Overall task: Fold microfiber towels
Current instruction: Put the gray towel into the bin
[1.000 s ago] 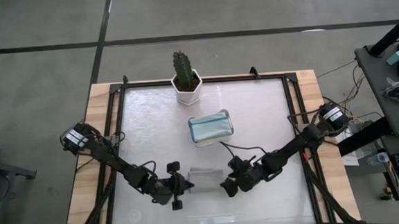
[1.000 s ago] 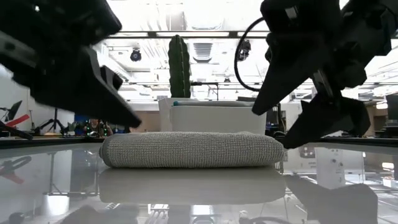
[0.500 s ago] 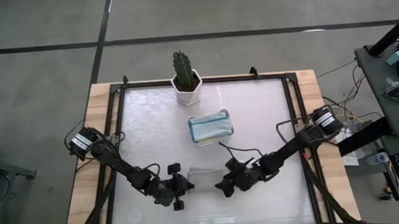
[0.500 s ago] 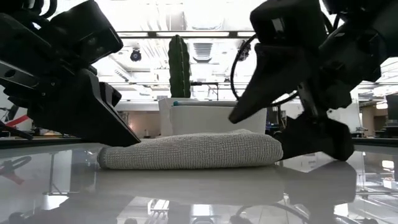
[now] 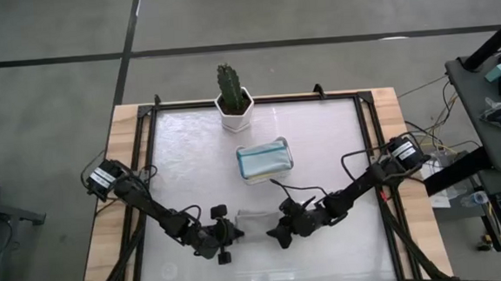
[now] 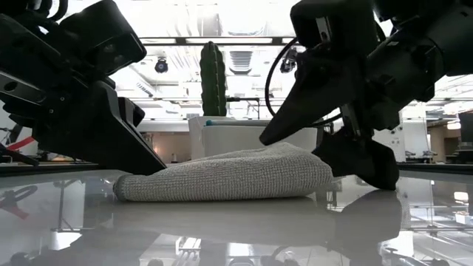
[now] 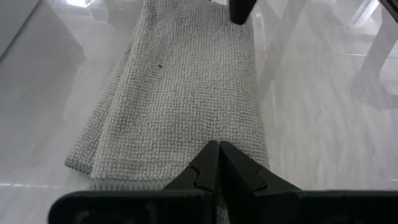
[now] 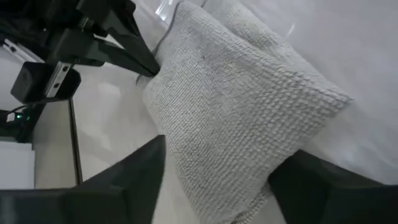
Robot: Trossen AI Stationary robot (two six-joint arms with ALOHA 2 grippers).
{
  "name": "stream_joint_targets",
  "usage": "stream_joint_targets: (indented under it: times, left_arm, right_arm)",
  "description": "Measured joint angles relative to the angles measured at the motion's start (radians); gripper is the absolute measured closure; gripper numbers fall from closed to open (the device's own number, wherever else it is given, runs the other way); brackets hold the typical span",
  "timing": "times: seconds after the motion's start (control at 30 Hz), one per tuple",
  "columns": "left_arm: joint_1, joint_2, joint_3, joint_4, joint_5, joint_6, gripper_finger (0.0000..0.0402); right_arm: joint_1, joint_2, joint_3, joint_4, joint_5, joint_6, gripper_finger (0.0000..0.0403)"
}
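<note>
Grey towel (image 5: pixel 254 220) lies folded near the tabletop's (image 5: pixel 320 145) front edge; from above we see other towels (image 5: pixel 265 160) stacked in the tray (image 5: pixel 283 144). Low down, left hand (image 6: pixel 151 164) is pinched together at one end, while right hand (image 6: pixel 325 144) straddles the other, fingers apart. We judge this piece nearly ready for stacking.

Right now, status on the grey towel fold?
Left gripper shut, pinning grey towel at one end. Right gripper open, fingers straddling the opposite end, lifting it. White tray and cactus pot behind, clear.

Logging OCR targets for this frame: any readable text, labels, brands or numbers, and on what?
None readable in any view.
Grey towel, white tray, cactus pot: no print visible.
Left gripper, right gripper: no legible markings.
Background room clutter: too blurred to read.
</note>
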Motion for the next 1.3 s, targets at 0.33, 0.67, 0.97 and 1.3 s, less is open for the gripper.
stream_joint_targets:
  times: [0.33, 0.67, 0.97, 1.3]
  left_arm:
    - [0.000, -0.002, 0.000, -0.001, 0.000, 0.007, 0.0402]
    - [-0.007, -0.033, -0.001, -0.011, -0.001, 0.056, 0.0402]
    - [-0.015, -0.252, -0.006, -0.174, -0.076, 0.225, 0.0402]
    - [-0.013, -0.560, 0.000, -0.176, -0.282, 0.589, 0.0402]
  right_arm:
    - [-0.009, 0.001, 0.000, 0.000, 0.018, -0.020, 0.0306]
    - [-0.010, -0.021, 0.000, -0.006, 0.014, -0.079, 0.0390]
    - [-0.064, -0.163, 0.001, -0.046, -0.077, -0.181, 0.0391]
    - [-0.235, -0.327, 0.067, -0.058, -0.288, -0.348, 0.0391]
